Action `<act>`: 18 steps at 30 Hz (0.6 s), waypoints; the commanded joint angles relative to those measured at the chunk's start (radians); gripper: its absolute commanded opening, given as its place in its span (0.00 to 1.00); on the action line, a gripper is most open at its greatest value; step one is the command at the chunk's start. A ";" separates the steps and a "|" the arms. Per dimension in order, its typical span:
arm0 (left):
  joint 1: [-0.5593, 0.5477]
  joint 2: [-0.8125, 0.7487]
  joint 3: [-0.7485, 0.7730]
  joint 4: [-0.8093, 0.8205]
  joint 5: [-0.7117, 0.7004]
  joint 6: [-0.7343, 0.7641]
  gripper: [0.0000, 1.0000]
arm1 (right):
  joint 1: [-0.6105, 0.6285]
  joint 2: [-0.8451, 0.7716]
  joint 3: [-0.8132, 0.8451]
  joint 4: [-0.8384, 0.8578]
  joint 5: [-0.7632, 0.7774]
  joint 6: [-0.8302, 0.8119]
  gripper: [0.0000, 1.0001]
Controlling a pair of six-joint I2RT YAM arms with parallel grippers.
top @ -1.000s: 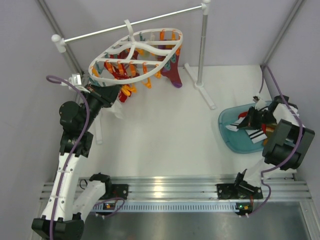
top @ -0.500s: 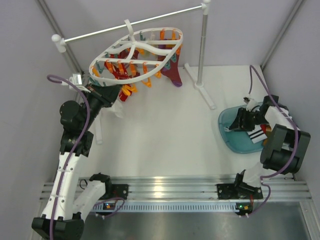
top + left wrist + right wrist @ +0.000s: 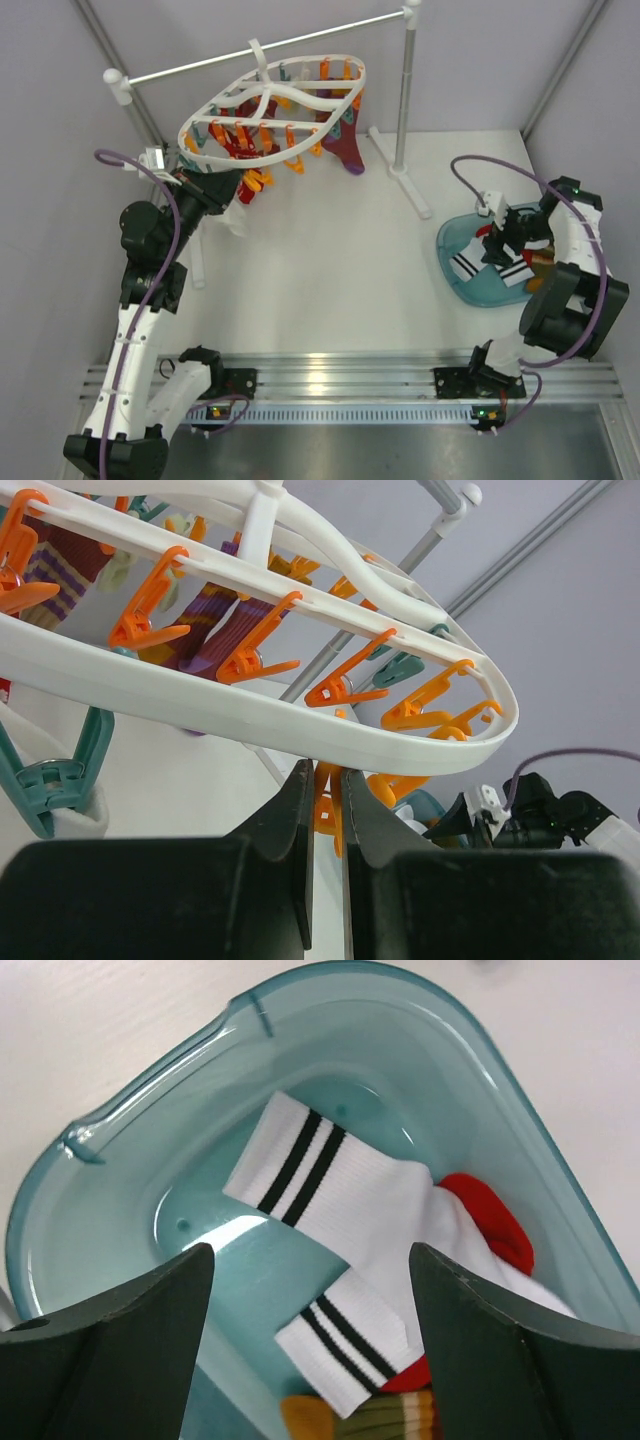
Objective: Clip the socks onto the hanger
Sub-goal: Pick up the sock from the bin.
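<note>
The white oval hanger (image 3: 300,100) hangs from the rod, with orange, red and teal clips under it. A maroon sock (image 3: 343,150) hangs from its far side, and purple striped socks (image 3: 215,620) are clipped under its bars. My left gripper (image 3: 232,187) sits just below the hanger's rim (image 3: 200,695), shut on an orange clip (image 3: 332,790). My right gripper (image 3: 310,1250) is open above the basin. In the basin lie two white socks with black stripes (image 3: 330,1175) (image 3: 360,1345), a red sock (image 3: 490,1225) and a yellow-green striped one (image 3: 370,1420).
The translucent blue basin (image 3: 455,285) sits at the table's right side. The rail stand's post (image 3: 403,100) and foot (image 3: 400,175) are to the right of the hanger. Grey walls close in on the left, back and right. The arm bases sit on a metal rail at the near edge.
My right gripper has opened and turned above the basin. A striped white sock now lies uncovered at the basin's left. The left arm has not moved.
</note>
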 commanded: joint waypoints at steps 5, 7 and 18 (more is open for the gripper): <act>0.005 0.009 0.001 -0.004 -0.019 0.012 0.00 | 0.027 0.020 -0.135 -0.052 -0.011 -0.806 0.78; 0.005 0.010 0.001 -0.010 -0.020 0.015 0.00 | 0.047 0.066 -0.116 -0.060 0.034 -0.827 0.77; 0.005 0.026 -0.003 -0.011 -0.022 0.011 0.00 | 0.139 0.206 -0.076 0.015 0.083 -0.853 0.71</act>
